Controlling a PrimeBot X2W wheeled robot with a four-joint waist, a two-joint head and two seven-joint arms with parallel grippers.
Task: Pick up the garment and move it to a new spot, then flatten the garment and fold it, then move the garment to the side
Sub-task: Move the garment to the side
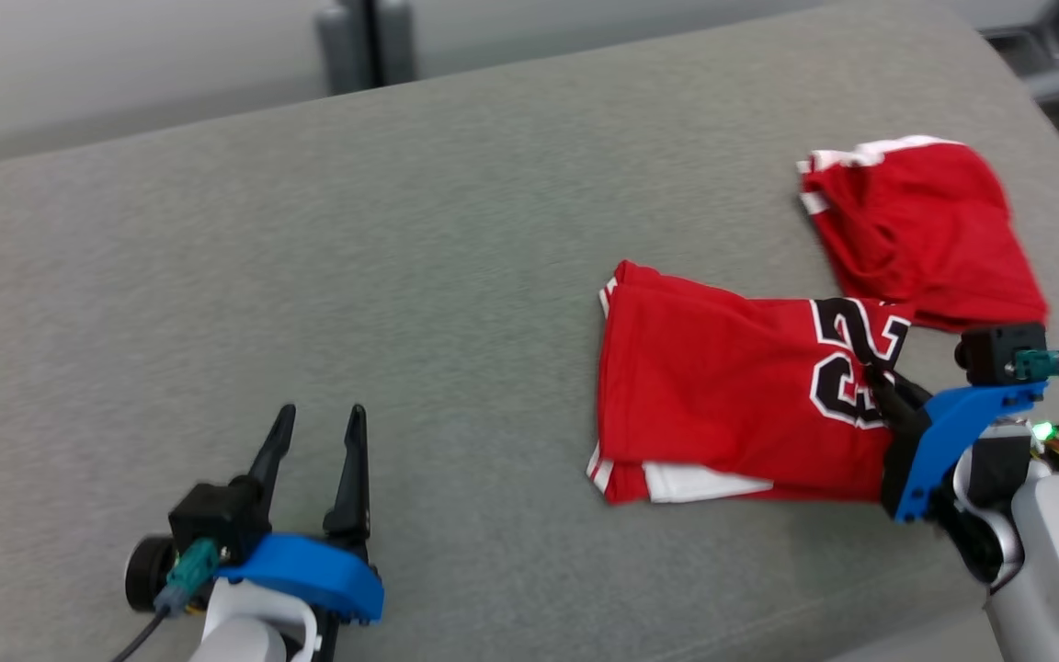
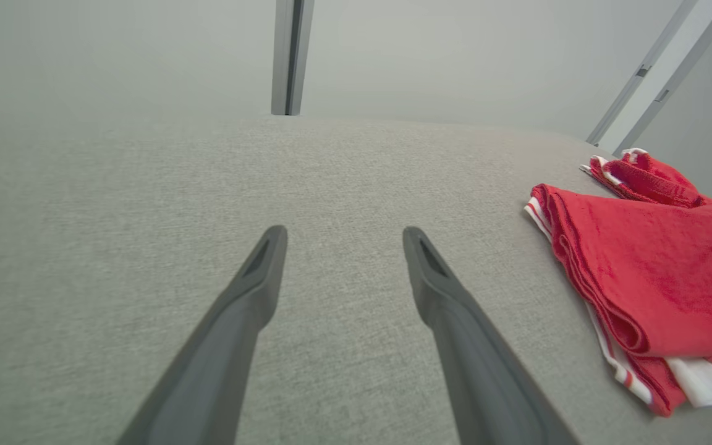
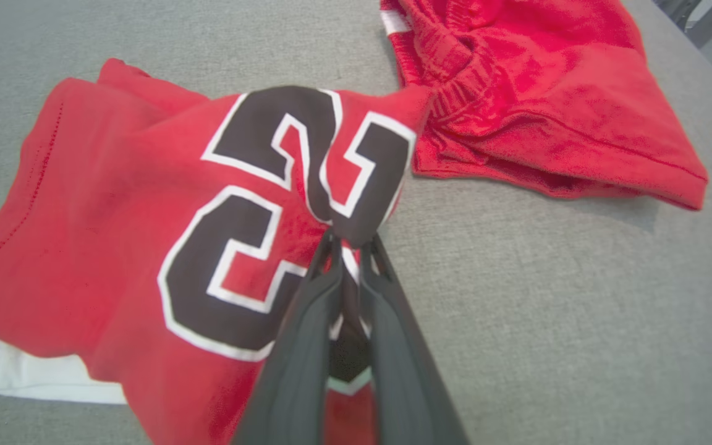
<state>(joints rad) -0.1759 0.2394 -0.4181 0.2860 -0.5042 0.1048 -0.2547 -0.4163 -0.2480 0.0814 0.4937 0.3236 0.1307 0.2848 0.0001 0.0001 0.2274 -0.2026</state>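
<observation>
**Garment** (image 1: 723, 386), one piece. Red sports jersey in a knit fabric. It carries large black numerals (image 3: 257, 216) outlined in white, and a 2 is legible. Narrow white trim stripes run along the left corners. A white panel (image 1: 704, 483) shows from under the near edge.

**State:** folded into a rough rectangle of several layers. The top layer is mostly smooth.

**Pose:** lying on the grey fabric surface (image 1: 401, 230), right of centre in the head view, long side running left to right.

The right end, at the numerals, is bunched into a peak, pinched between the closed fingers of the right gripper (image 3: 350, 244). The far right corner meets a second red garment (image 1: 925, 230).
</observation>
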